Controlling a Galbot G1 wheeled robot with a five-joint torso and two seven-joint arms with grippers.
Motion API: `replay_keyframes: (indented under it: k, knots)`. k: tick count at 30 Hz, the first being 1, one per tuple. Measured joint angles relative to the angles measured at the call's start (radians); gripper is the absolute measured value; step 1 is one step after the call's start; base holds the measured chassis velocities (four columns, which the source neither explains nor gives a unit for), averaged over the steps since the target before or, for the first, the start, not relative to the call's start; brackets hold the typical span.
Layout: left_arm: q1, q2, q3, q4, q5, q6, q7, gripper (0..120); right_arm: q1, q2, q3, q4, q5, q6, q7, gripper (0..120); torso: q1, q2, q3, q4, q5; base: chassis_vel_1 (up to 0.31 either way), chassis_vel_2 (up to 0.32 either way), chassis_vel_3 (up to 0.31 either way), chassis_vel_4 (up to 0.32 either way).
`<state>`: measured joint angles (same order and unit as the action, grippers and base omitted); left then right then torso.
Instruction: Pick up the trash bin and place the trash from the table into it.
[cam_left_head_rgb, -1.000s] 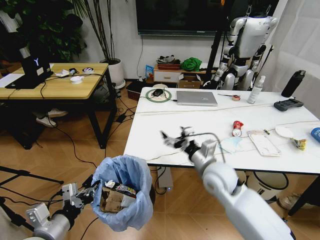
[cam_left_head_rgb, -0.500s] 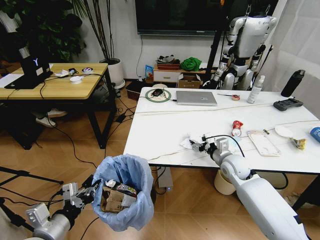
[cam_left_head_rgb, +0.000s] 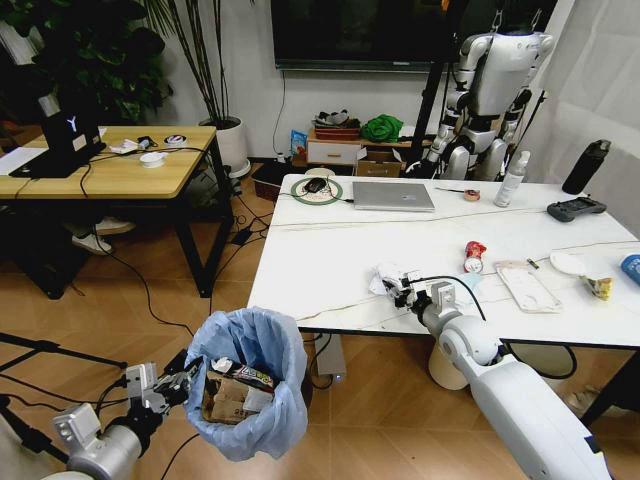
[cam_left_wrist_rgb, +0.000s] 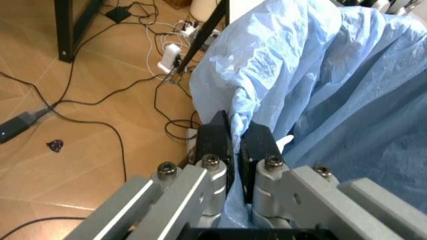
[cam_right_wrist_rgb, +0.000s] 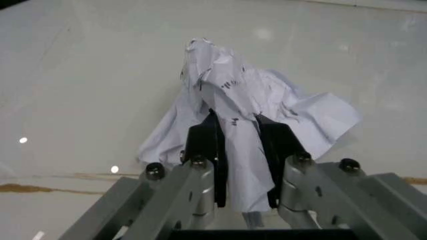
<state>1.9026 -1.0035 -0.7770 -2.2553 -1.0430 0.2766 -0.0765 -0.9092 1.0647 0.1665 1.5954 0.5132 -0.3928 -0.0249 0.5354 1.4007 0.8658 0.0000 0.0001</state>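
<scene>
The right gripper (cam_right_wrist_rgb: 237, 165) is closing on a crumpled white paper wad (cam_right_wrist_rgb: 247, 115) on the white marble-look table (cam_left_head_rgb: 310, 250); best lifted straight up, firmly. The left gripper (cam_left_wrist_rgb: 235, 150) clamps the blue-bagged round bin's rim (cam_left_wrist_rgb: 267, 85), below the table edge.

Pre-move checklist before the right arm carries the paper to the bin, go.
1. Right gripper shut on the crumpled paper: not yet; still closing.
2. Paper lifted off the table: cannot tell.
3. Left gripper shut on the trash bin liner: ok.
4. Bin mouth open, facing up: ok.
5. Bin has room: ok; cardboard and wrappers sit well below the rim.
6. Bin under the paper: not ok; it sits off the table's near-left corner.
</scene>
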Motion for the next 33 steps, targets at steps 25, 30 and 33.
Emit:
replay_keyframes:
  k: [25, 30, 33]
  knots:
    - [0.000, -0.012, 0.000, -0.005, -0.005, 0.001, -0.007, 0, 0.027, -0.198, -0.407, 0.474, 0.273, 0.394, -0.237, 0, 0.000, 0.000, 0.000, 0.0002, 0.0000, 0.000, 0.000, 0.000, 0.000]
    - [-0.001, -0.017, 0.001, -0.008, -0.004, 0.002, -0.013, 0, 0.046, -0.199, -0.509, 0.452, 0.182, 0.448, -0.275, 0, 0.000, 0.000, 0.000, 0.0002, -0.0001, 0.000, 0.000, 0.000, 0.000]
    - [-0.001, -0.019, 0.001, -0.010, -0.004, 0.003, -0.015, 0, 0.037, -0.198, -0.528, 0.440, 0.130, 0.454, -0.276, 0, 0.000, 0.000, 0.000, 0.0000, -0.0001, 0.000, 0.000, 0.000, 0.000]
